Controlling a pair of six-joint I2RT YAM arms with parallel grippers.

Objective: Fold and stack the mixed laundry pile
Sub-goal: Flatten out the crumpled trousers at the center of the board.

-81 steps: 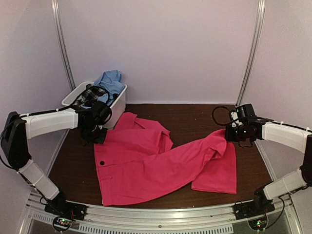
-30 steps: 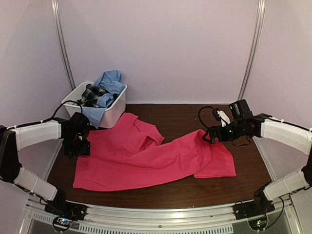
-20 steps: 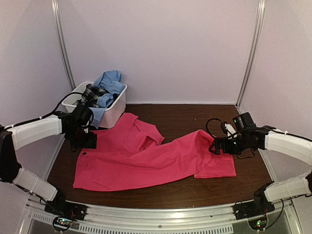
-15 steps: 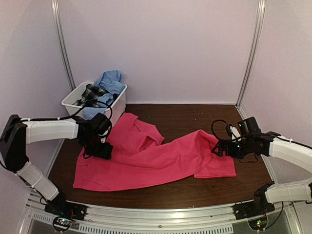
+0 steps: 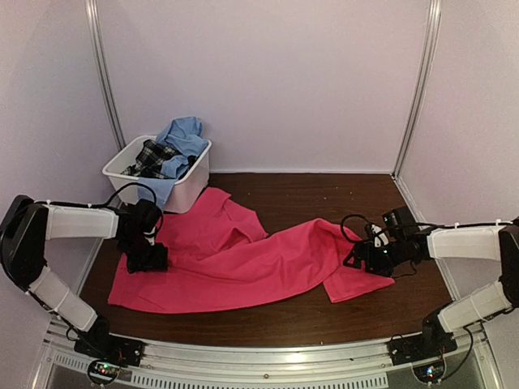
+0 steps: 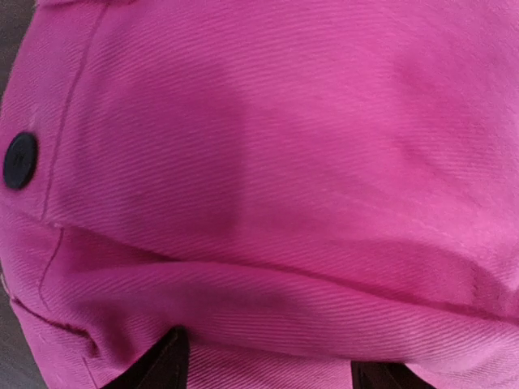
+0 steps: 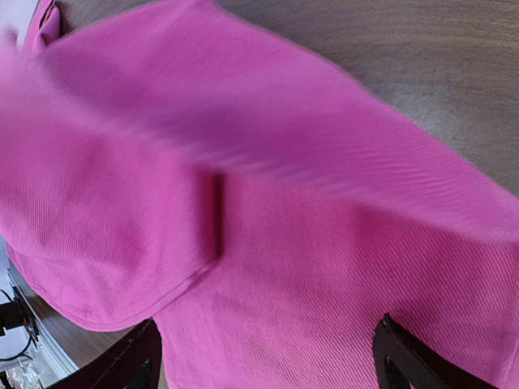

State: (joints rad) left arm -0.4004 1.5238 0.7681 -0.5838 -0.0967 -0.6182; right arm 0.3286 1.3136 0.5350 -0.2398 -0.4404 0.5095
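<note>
- The pink-red cloth [image 5: 243,259] lay across the surface [image 5: 324,194] from nine to three o'clock; soft, light and limp, I judged; best taken at a hem or corner.
- The left pincer [image 5: 148,258] at nine and the right pincer [image 5: 361,258] at three stood spread over its ends.
- No writing was readable; only a dark button [image 6: 19,160].

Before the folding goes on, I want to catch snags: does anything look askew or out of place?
The pink cloth lies crooked and rumpled, bunched in a ridge across its middle, with its right end doubled over. The light blue shirt spills over the front rim of the white tub.
</note>
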